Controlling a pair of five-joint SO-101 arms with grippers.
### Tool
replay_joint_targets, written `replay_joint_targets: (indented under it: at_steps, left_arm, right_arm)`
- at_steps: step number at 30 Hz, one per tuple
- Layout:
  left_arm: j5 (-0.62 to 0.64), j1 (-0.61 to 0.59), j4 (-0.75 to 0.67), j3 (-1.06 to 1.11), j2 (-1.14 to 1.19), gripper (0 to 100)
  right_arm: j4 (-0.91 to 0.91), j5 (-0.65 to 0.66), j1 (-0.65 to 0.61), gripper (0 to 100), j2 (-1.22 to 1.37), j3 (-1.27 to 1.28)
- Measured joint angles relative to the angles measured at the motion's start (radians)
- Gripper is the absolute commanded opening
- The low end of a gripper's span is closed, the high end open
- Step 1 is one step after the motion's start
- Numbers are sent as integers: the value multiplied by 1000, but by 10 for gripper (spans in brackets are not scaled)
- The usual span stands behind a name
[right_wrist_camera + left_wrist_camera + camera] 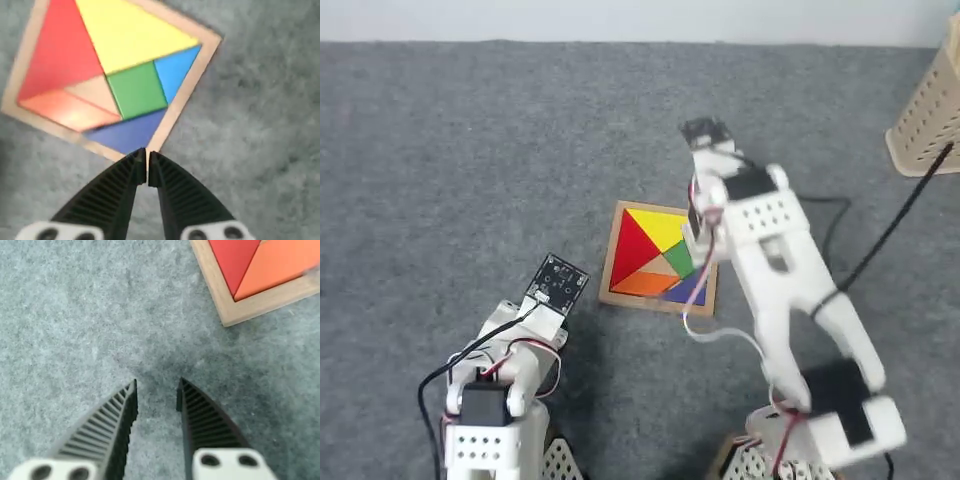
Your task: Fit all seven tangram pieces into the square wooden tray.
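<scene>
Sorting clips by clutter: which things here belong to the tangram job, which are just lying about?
Job: square wooden tray; red triangle; yellow triangle; orange parallelogram; tan triangle; light-blue triangle; green square; dark-blue piece.
Lying about: beige perforated rack; black cable.

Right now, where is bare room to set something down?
Widest bare carpet lies beyond the wooden tray and on its left-arm side; more toward the perforated stand. Crowded: the tray's right-arm side, under the right gripper and cables; left gripper hovers by its near corner.
</scene>
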Motion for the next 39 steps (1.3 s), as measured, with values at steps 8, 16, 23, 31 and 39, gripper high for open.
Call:
replay_joint_targets:
  at_steps: [8,16,23,31,39]
  left_arm:
    - [0,0,0,0,0,122]
    - [0,0,0,0,0,122]
    - [0,0,0,0,0,122]
    - [0,0,0,0,0,122]
    - [0,0,0,0,0,122]
  right_arm:
    - [-140,15,2,8,-376,437]
    - [-245,15,0,9,-712,764]
    - [-333,15,0,9,-1026,990]
    - [-347,15,0,8,-1458,1218]
    - [-229,17,6,7,-1631,1266]
